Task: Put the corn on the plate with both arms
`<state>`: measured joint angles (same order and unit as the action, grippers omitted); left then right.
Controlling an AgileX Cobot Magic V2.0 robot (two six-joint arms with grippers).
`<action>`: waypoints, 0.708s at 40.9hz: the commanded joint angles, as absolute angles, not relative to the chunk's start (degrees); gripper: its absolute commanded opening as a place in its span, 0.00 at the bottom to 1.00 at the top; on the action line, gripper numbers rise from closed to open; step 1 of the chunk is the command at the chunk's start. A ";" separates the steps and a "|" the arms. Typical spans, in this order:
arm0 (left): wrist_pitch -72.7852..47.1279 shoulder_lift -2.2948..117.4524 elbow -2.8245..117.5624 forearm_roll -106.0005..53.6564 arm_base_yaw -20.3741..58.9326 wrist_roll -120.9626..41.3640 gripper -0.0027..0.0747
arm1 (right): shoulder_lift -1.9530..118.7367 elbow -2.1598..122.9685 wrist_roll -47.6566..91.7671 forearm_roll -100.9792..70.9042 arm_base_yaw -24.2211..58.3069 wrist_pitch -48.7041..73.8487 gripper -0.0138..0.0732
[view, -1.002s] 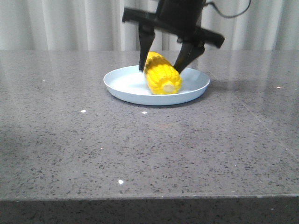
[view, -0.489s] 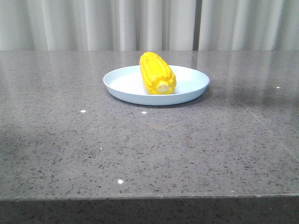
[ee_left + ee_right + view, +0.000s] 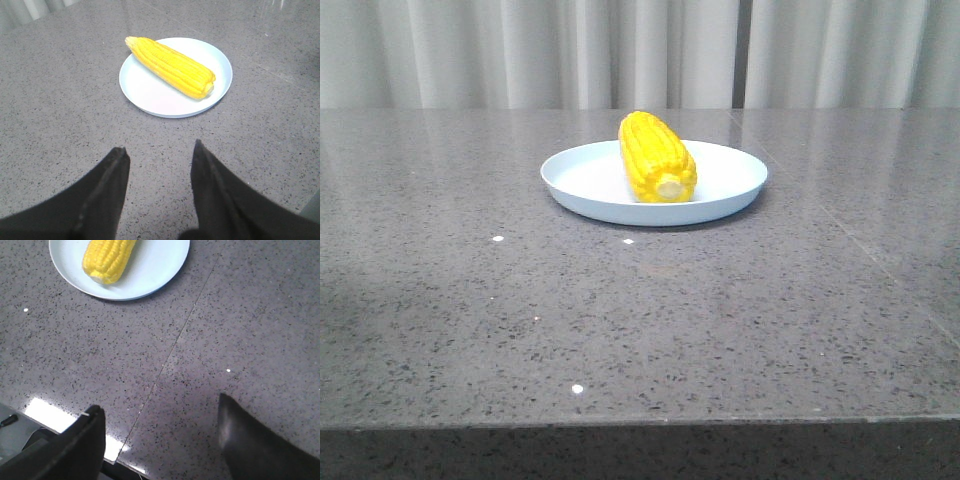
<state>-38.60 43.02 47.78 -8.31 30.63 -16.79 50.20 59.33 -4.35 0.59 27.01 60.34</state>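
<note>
Left gripper [image 3: 159, 155]: you see jaws apart, holding nothing | bright yellow corn cob [image 3: 657, 158] lies free on the round pale blue plate [image 3: 735, 190], long axis pointing toward you, ahead of both jaws | right gripper [image 3: 160, 422]: wide apart, holding nothing, well away.

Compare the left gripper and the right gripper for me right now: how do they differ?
The left gripper faces the plate squarely, while the right gripper hangs over bare table with the plate at its view's edge. The left gripper's fingers stand closer together; the right gripper's fingers are spread wider. Both are open, empty, and clear of the corn.
</note>
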 commanded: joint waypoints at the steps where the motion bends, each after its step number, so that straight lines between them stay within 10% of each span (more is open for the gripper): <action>1: -34.07 42.76 49.34 -8.91 30.95 -16.24 0.42 | 44.14 56.09 -3.98 0.88 27.05 53.40 0.74; 9: -34.07 42.76 48.55 -8.91 30.95 -16.24 0.38 | 35.30 48.35 -3.98 0.88 27.05 46.67 0.66; 21: -33.82 42.76 47.22 -8.91 30.95 -16.24 0.01 | 32.75 45.13 -3.98 0.88 27.05 43.65 0.09; 29: -33.92 42.76 47.22 -8.91 30.95 -16.24 0.01 | 32.75 45.01 -3.98 0.93 27.00 43.76 0.08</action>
<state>-38.52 43.02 45.72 -8.31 30.63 -16.79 32.70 43.61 -4.32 0.59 27.01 48.02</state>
